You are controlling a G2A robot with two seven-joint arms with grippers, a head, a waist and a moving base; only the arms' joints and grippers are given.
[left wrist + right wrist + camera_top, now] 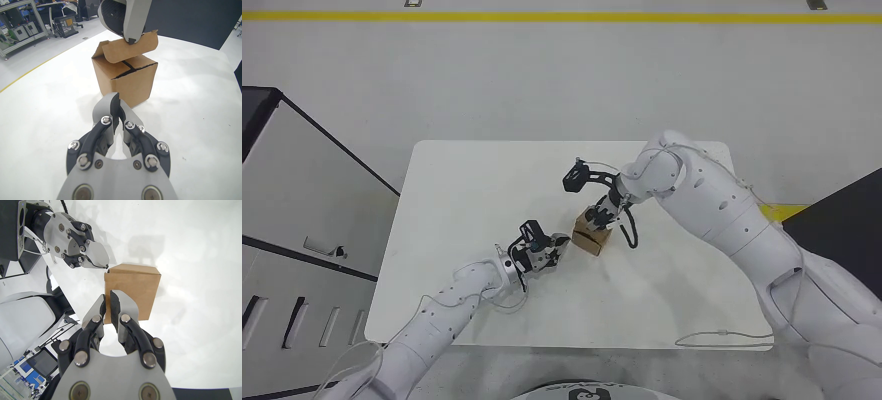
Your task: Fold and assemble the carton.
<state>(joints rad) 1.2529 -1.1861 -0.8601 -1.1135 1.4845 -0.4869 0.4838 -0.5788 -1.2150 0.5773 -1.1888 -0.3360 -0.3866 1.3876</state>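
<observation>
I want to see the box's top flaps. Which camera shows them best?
The left wrist view: the carton faces it, folded flaps on top, one raised flap pinched by the right claw. The right wrist view sees that flap edge-on; the top view shows the carton small, partly under the claw.

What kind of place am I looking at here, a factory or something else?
Most likely a robotics lab or test hall, not a production line: a yellow line marks the pale floor, metal-frame racks hold electronic gear in the background, and a white table bears a cardboard carton.
</observation>
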